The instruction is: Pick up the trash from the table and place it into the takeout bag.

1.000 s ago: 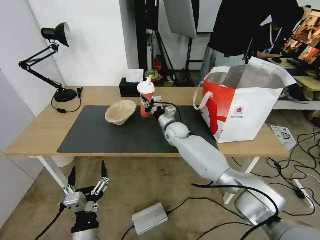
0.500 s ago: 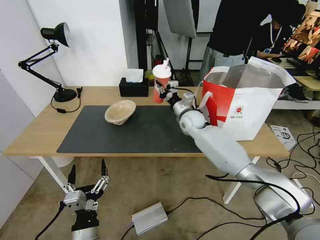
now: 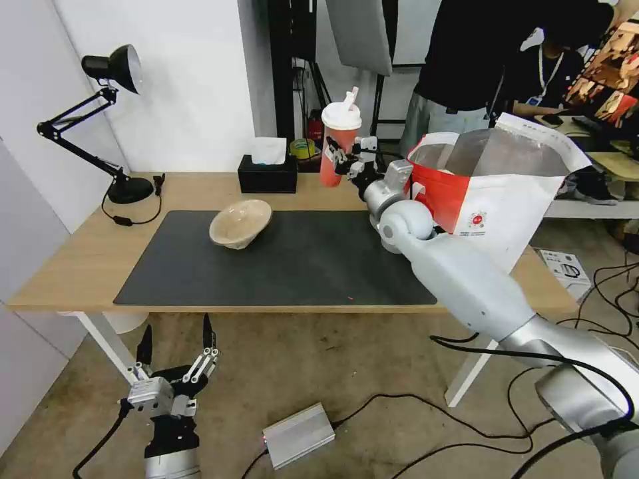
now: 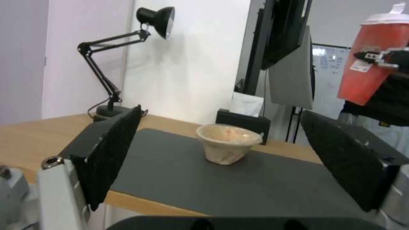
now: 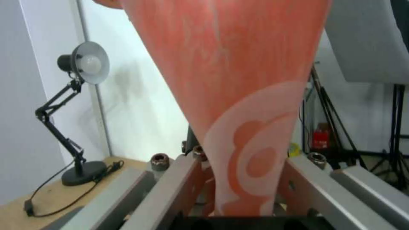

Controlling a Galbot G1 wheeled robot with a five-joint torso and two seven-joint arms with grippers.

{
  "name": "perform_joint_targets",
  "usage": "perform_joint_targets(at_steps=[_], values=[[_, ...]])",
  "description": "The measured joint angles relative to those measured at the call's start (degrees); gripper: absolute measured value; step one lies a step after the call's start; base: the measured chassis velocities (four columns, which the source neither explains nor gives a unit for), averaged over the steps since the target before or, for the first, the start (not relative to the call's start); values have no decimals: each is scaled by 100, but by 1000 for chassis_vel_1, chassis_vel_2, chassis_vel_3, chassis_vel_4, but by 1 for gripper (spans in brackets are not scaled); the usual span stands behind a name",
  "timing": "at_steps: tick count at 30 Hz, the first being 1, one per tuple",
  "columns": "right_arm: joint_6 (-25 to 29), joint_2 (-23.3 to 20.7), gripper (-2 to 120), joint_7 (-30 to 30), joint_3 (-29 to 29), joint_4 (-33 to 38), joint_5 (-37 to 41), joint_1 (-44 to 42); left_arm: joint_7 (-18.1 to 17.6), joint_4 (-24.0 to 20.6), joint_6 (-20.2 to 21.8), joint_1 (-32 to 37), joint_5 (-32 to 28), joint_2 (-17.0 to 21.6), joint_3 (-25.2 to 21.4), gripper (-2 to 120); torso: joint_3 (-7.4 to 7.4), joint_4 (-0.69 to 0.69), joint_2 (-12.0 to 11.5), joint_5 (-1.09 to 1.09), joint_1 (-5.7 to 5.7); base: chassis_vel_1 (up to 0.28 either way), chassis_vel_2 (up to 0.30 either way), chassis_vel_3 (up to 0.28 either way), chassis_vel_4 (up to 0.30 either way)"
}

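Note:
My right gripper [image 3: 343, 159] is shut on the red drink cup [image 3: 338, 148] with its white lid and straw, held in the air above the table's [image 3: 80, 259] back edge, just left of the takeout bag [image 3: 496, 199]. The cup [image 5: 238, 80] sits between the gripper's fingers in the right wrist view, and it also shows high up as the red cup [image 4: 375, 67] in the left wrist view. A beige paper-pulp bowl [image 3: 240, 223] rests on the dark grey mat [image 3: 279, 266]. My left gripper [image 3: 174, 359] hangs open in front of the table's front edge, a little above the table top.
A black tissue box [image 3: 267, 174] stands at the table's back edge. A black desk lamp [image 3: 100, 126] sits at the back left. A person in black stands behind the bag. Cables and a silver box [image 3: 297, 436] lie on the floor.
My right gripper has lifted the red cup off the mat and carried it up and to the right, towards the takeout bag. The left arm has stayed put.

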Motion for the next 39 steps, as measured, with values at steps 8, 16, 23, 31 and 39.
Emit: perform_joint_targets(at_steps=[8,16,23,31,39], values=[[-178,-599,6,152,21,647,326,-41,-4,-2,-48,-12,-11,5,47,100,0,-1,0,0,0,0,0,0,0],[-301,-1117,6,245,154,971,535,59,21,-4,-46,-70,-13,8,88,100,0,-1,0,0,0,0,0,0,0],[-364,-1418,6,298,323,1187,636,39,32,-9,-39,-77,-14,10,89,100,0,0,0,0,0,0,0,0,0],[-407,-1819,6,304,504,1392,804,-7,39,-35,-33,-85,-3,11,130,100,0,0,0,-1,0,0,0,0,0],[-429,-2076,6,302,626,1353,934,24,41,-55,-33,-69,19,10,143,100,0,0,0,0,0,0,0,0,0]])
